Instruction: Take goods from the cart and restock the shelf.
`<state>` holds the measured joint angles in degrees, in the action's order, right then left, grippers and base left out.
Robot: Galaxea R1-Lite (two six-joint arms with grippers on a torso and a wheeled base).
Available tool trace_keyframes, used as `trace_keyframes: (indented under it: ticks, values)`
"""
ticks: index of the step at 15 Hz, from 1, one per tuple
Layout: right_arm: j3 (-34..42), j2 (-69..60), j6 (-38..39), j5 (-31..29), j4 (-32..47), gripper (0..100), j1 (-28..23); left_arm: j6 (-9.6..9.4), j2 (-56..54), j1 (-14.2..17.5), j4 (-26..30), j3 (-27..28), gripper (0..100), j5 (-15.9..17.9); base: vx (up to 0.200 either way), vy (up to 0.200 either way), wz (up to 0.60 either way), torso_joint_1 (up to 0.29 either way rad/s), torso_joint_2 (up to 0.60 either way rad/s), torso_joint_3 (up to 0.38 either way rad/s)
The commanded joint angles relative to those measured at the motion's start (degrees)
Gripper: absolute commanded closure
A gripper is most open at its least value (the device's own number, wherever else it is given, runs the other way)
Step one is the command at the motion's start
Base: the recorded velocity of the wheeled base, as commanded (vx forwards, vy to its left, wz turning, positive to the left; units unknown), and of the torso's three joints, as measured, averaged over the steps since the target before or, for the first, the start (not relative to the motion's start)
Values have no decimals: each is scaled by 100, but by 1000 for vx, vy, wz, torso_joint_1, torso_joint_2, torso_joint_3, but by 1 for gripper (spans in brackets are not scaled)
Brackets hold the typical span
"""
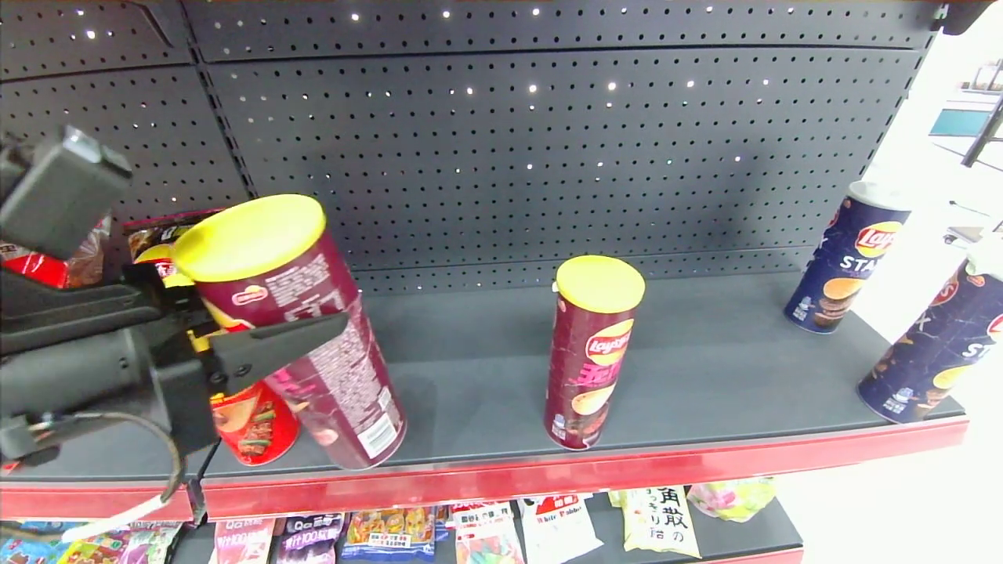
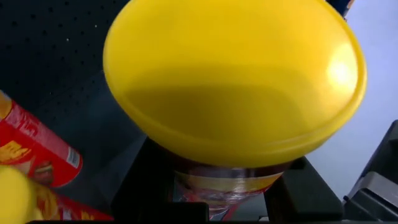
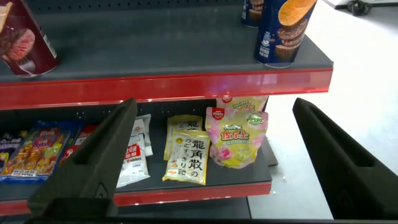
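Left gripper [image 1: 313, 329]: pinches the maroon chip can [image 1: 313, 282] around its upper body, one finger across the front face.
Held can: over the left part of the shelf [image 1: 705, 376], yellow lid up. Its long axis is tilted, lid leaning toward the left end, base by the red front edge [image 1: 548, 474]; I cannot tell whether the base touches.
Coming move: probably carrying the can deeper into the shelf and standing it upright before release; the left arm is placed for it.
Neighbours: red can [image 1: 255, 427] just beside the base; second maroon can [image 1: 592, 352] upright mid-shelf, apart.
Right gripper [image 3: 214, 106]: spread, holding nothing, before the snack bags [image 3: 236, 137] on the lower shelf.
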<state>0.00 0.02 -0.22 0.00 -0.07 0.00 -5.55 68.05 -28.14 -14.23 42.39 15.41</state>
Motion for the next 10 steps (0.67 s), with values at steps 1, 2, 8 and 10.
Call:
trace_keyframes:
  ticks: [1,2,8,10]
  values:
    - [0,-2,-4,0,-1,0,0,-25,1228,-60,-485,332,100,6,0,0,0,0,0,0]
    - [0,-2,-4,0,-1,0,0,-25,1308,-60,-537,349,100,6,0,0,0,0,0,0]
    - [0,-2,-4,0,-1,0,0,-210,2969,-131,-1047,1483,100,94,0,0,0,0,0,0]
    - [0,-2,-4,0,-1,0,0,-271,3540,-166,-1056,2151,100,182,0,0,0,0,0,0]
